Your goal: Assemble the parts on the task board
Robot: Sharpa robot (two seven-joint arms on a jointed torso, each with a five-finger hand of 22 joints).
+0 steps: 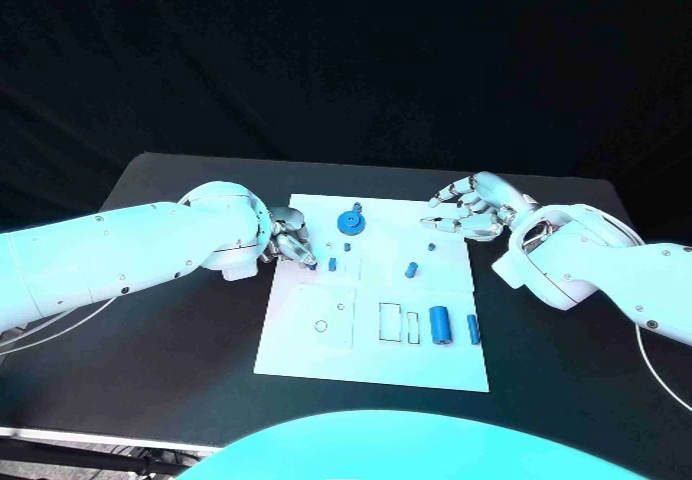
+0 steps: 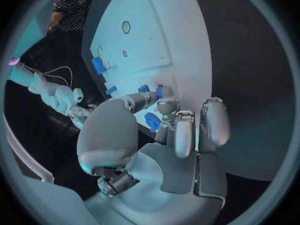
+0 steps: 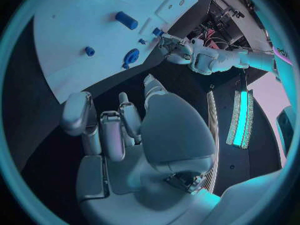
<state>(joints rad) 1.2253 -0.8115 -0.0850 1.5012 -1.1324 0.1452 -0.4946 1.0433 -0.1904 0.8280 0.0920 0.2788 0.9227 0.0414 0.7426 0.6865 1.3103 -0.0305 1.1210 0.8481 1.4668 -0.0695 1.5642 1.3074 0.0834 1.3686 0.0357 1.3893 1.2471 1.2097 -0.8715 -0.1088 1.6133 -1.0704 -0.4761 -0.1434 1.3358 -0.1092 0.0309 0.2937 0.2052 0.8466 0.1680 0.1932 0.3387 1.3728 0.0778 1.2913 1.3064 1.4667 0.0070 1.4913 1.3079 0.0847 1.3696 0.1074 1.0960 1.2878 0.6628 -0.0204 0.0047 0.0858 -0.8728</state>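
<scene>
A flat white rectangular task board lies in the middle of the black table, its long sides running from the far edge toward the near one. Thin outlines are drawn on its near half — a small circle and a pair of upright rectangles.

Several small blue plastic parts sit on the board. A blue round gear-like disc stands near the far edge, a little left of the middle; in the right wrist view the same disc shows with a thick rim. Two short blue pegs lie near the left edge at mid-board, and another short blue peg lies toward the right of the board's middle. Near the right edge on the near half rests a thick blue cylinder, lying lengthwise, with a slimmer blue bar just beside it on the edge side.

The left silver hand is at the board's left edge, close to the far corner, fingers curled inward over the board. In the left wrist view the left hand's fingertips are closed around a small blue piece — it is pinched there, just above the white surface.

The right silver hand hovers over the board's far right corner with its fingers loosely curled and apart, holding nothing.
</scene>
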